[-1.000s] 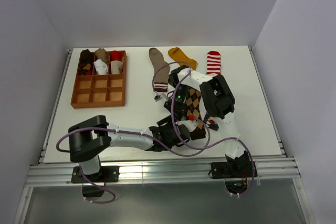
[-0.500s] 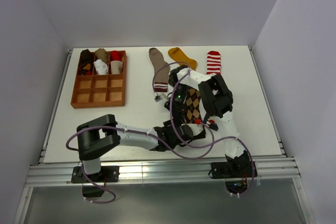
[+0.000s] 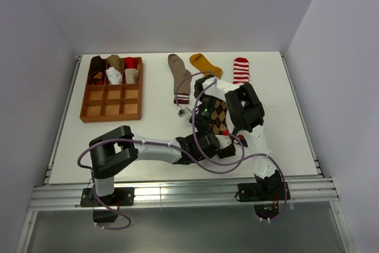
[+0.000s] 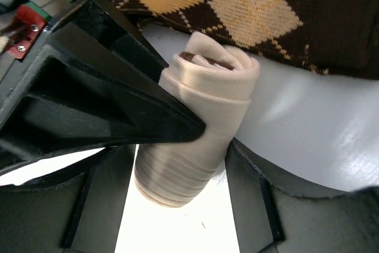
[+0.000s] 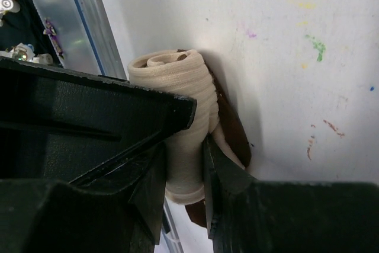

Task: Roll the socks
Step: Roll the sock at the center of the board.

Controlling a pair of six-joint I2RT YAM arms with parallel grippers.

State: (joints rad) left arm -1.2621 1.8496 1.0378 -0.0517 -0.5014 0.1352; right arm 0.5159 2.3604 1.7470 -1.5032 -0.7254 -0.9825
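Right wrist view: my right tool [image 5: 185, 164] is pinched shut on the cream sock roll [image 5: 172, 75]. The roll's long axis runs along my fingers with the spiral end pointing away, and a brown flap trails beneath it onto the tabletop [image 5: 284, 87]. My left tool [image 4: 177, 188] is at the same roll, jaws wide apart and straddling its lower end, one on either side; I cannot tell whether they touch it. The argyle sock [image 4: 254, 10] lies just beyond the roll's far end. Both arms are on it, so I judge the coming move is the left taking hold.
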